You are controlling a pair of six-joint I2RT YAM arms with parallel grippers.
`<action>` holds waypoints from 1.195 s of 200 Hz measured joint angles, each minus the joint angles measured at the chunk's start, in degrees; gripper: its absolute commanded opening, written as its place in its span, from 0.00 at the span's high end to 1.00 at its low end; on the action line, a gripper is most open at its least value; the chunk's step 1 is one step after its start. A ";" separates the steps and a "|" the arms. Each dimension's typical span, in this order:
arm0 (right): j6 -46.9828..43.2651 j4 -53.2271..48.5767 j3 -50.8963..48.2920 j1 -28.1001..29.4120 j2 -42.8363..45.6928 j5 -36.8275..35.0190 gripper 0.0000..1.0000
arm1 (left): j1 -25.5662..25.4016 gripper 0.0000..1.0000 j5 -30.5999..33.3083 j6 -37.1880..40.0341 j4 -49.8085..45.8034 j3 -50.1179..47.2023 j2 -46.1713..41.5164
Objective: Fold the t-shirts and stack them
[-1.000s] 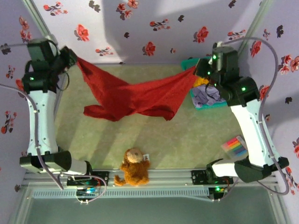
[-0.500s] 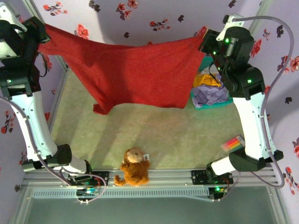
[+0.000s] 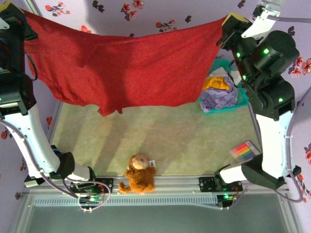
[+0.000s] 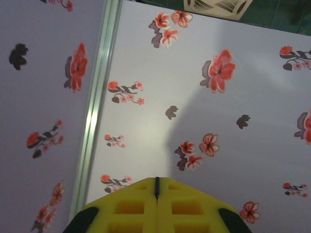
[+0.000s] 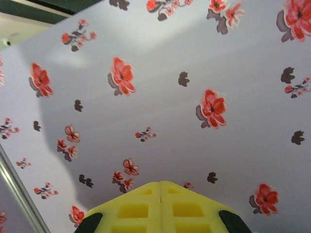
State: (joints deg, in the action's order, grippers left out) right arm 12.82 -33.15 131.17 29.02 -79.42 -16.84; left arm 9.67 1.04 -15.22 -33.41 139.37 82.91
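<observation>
Left fingers (image 4: 131,209) and right fingers (image 5: 187,209) are clamped shut on your red t-shirt (image 3: 131,68), stretched high above the tabletop (image 3: 184,141).

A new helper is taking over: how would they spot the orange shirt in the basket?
Find the big deep-red t-shirt stretched across the back; below its right end sits a teal basket beside the right arm. In it, the mustard-orange shirt lies bunched on top, behind the lavender cloth: the only yellow-orange fabric there.
</observation>
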 measured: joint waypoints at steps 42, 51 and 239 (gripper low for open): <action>0.00 0.44 -2.75 0.63 4.98 0.72 1.00 | 0.00 1.00 2.86 3.45 0.04 -1.86 -4.87; 0.00 0.42 -2.95 0.66 5.55 1.03 1.00 | 0.00 1.00 2.97 3.63 0.07 -2.01 -5.92; 0.68 2.29 -15.26 -1.25 3.28 -3.45 1.00 | 0.00 1.00 4.04 6.43 3.80 -15.67 -4.26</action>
State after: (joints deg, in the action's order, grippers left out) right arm 13.50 -30.85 115.92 27.77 -76.14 -20.29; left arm 9.67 5.08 -8.80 -29.61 123.70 78.65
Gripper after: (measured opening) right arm 0.056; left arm 0.055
